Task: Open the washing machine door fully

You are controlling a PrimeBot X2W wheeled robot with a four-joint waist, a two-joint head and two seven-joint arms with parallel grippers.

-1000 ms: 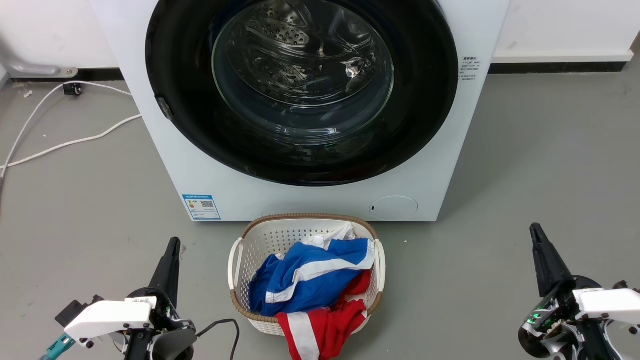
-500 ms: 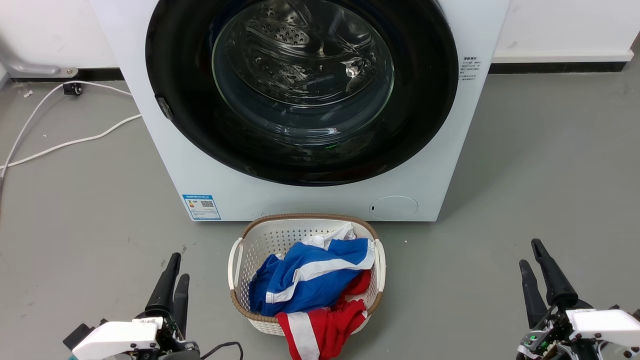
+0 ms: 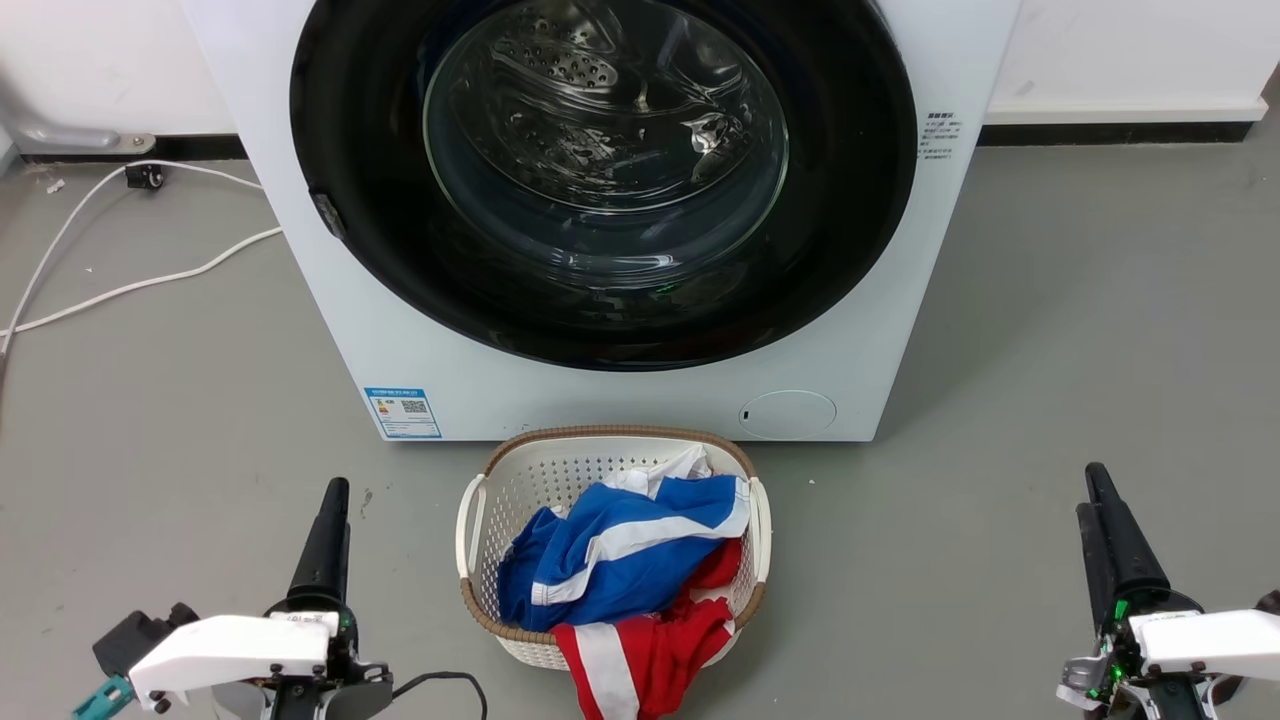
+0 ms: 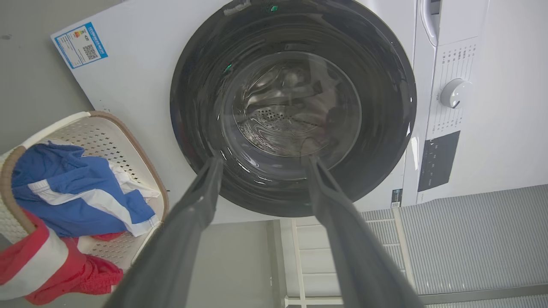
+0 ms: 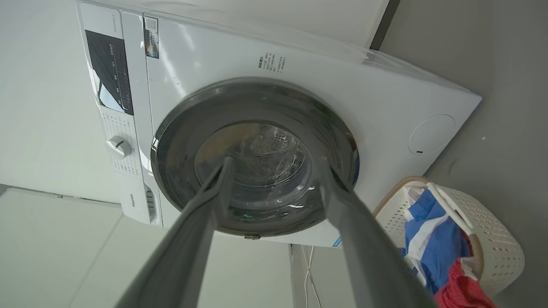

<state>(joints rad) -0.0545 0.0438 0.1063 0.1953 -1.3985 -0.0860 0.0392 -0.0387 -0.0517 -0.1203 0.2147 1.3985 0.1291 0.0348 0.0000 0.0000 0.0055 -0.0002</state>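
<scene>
Glossy round black washing machine door (image 3: 600,330) looks shut; left gripper (image 3: 335,492) and right gripper (image 3: 1093,482) both spread, bottom corners, gotta reach its rim next.

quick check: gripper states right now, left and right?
Left gripper: open, jaws apart, holding nothing.
Right gripper: open, jaws apart, holding nothing.

Grey floor (image 3: 1050,330), white wall (image 3: 1120,50) with dark skirting (image 3: 1110,134), white cable (image 3: 130,285) lying at left.
</scene>
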